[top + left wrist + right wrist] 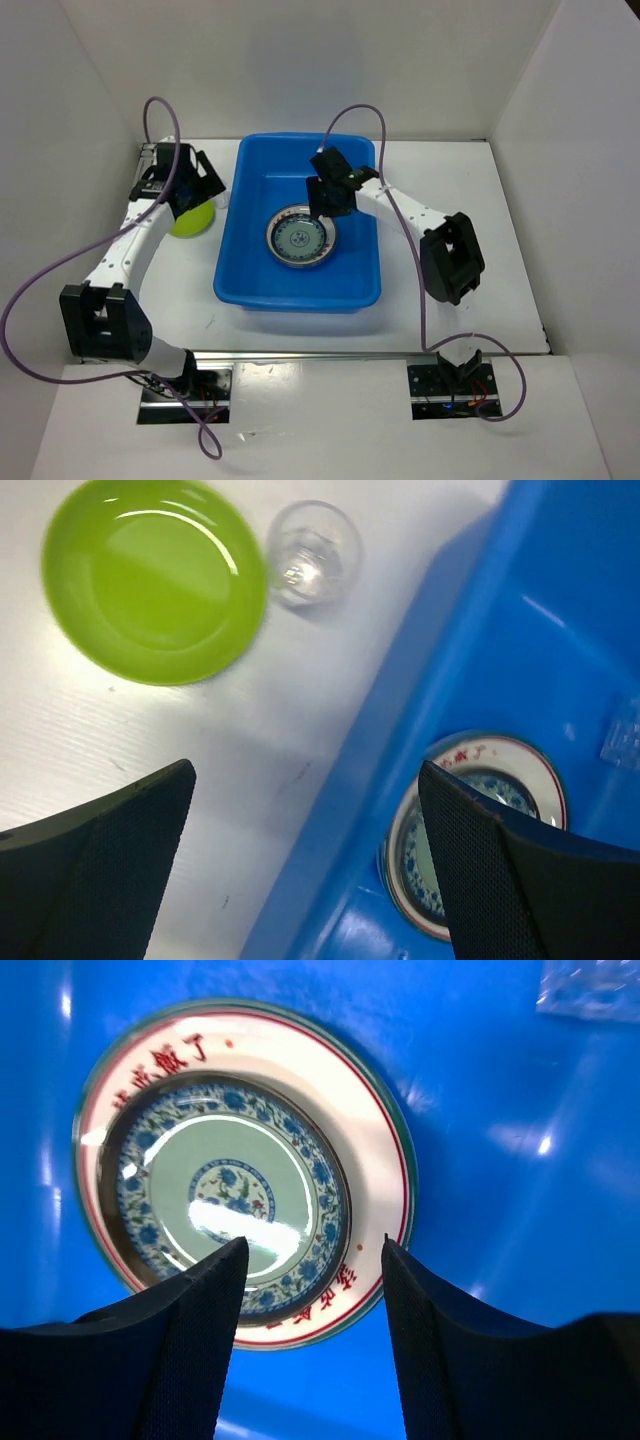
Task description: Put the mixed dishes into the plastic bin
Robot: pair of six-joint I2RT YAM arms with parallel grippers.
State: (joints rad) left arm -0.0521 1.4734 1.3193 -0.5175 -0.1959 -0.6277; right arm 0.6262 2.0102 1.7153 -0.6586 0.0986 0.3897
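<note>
The blue plastic bin [300, 298] stands mid-table. Inside it lies a stack of plates [300, 238]: a small teal plate with a blue pattern [200, 1170] on a white plate with a lettered rim [380, 1150]. A tiny clear cup [590, 990] also lies in the bin. My right gripper [315, 1250] is open and empty just above the stack's edge. The lime-green plate [155, 580] and a second clear cup [312, 552] sit on the table left of the bin. My left gripper [305, 810] is open and empty above the bin's left wall [400, 730]. The orange-patterned plate is hidden.
White walls close in the table on the left, back and right. The right arm's elbow [452, 258] hangs over the table right of the bin. Purple cables loop beside both arms.
</note>
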